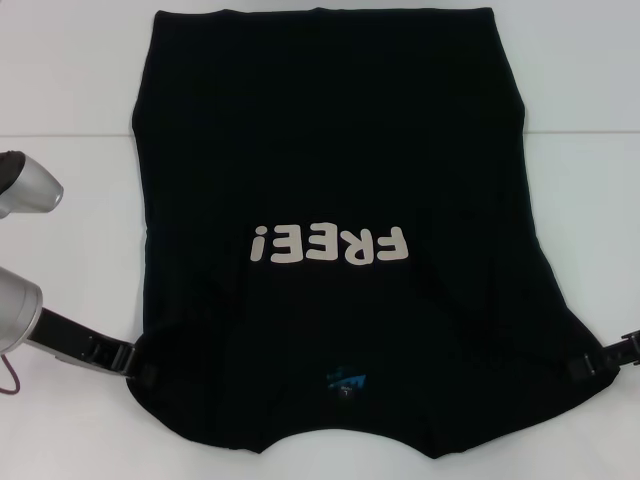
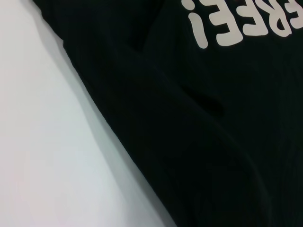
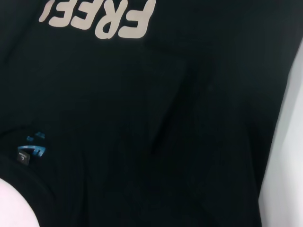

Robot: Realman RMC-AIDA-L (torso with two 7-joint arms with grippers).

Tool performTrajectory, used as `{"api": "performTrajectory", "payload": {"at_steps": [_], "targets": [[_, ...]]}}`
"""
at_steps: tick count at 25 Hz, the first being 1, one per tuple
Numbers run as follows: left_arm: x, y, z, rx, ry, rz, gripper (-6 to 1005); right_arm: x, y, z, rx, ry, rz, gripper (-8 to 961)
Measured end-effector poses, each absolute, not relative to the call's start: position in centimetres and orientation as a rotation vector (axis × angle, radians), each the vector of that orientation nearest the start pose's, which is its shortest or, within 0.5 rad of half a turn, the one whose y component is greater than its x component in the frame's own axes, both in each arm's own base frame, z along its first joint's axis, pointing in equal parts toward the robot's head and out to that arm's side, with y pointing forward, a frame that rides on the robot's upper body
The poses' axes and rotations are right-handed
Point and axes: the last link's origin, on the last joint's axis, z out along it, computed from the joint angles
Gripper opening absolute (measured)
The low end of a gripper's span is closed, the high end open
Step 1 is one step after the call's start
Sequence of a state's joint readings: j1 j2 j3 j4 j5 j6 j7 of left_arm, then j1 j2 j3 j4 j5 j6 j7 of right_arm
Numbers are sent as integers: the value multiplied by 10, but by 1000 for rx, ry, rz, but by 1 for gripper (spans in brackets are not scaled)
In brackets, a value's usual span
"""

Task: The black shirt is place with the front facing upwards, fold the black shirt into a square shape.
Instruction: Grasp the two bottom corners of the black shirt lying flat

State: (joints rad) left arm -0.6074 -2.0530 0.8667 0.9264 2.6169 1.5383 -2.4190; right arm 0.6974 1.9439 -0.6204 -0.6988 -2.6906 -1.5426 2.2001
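The black shirt (image 1: 330, 150) is lying face up across the white table (image 1: 70, 70), its cream lettering (image 1: 330, 244) reading upside down to us and the collar with the small blue label (image 1: 333, 380) nearest our body. The sleeves appear already tucked in over the front, so we judge the sides are folded and the long lengthwise fold is coming next. Our left gripper (image 1: 128, 362) is sitting at the shirt's near left corner, and our right gripper (image 1: 585, 363) at the near right corner, both touching the cloth edge, likely placed to carry the collar end toward the far hem. Whether either pair of jaws is clamping the fabric or standing apart, we cannot tell; black cloth is hiding them.
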Motion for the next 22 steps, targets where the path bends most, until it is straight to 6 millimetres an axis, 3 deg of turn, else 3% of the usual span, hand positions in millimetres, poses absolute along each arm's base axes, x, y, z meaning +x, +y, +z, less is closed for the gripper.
{"api": "performTrajectory", "payload": {"at_steps": [15,22], "targets": [[-288,346,20,-2398,-1585,244,24,307,359,41,-2456,1528,-192,817],[-288,346,20,-2404,-1577,244,25,308,361,43,-2441,1527,-183,596]]}}
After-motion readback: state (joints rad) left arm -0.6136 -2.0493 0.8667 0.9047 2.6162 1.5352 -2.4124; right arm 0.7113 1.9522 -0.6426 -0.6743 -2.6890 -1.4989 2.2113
